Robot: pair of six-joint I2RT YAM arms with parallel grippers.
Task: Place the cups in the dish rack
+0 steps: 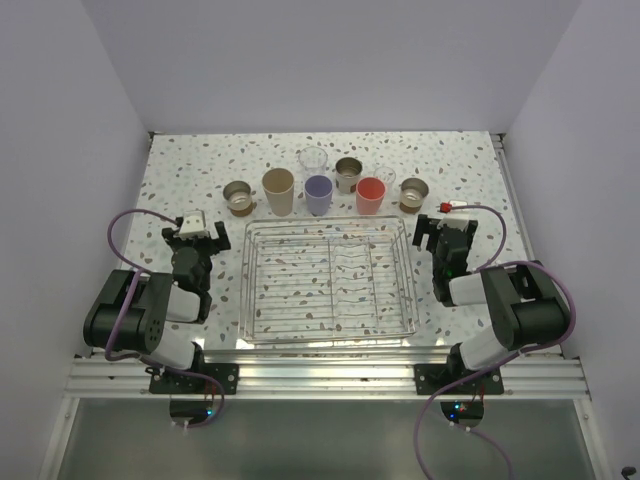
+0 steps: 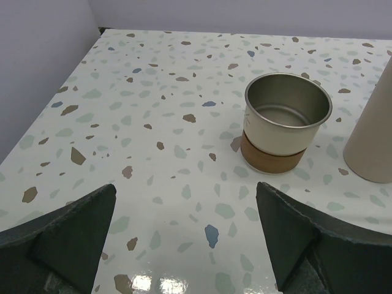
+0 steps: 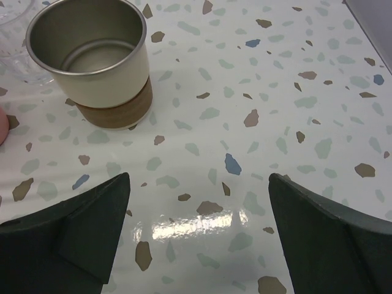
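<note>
The silver wire dish rack (image 1: 327, 280) sits empty mid-table between my arms. Behind it stand the cups: a short brown metallic one (image 1: 238, 197), a tall tan one (image 1: 279, 192), a lavender one (image 1: 318, 194), a clear one (image 1: 313, 159), a second metallic one (image 1: 348, 174), a red-pink one (image 1: 370, 195), another clear one (image 1: 385, 179), and a third metallic one (image 1: 413, 194). My left gripper (image 1: 195, 237) is open and empty; ahead of it are the metallic cup (image 2: 285, 121) and the tan cup (image 2: 372, 135). My right gripper (image 1: 442, 231) is open and empty near a metallic cup (image 3: 95, 58).
White walls close in the speckled table (image 1: 180, 180) on three sides. A metal rail (image 1: 330, 375) runs along the near edge by the arm bases. Purple cables loop from both arms.
</note>
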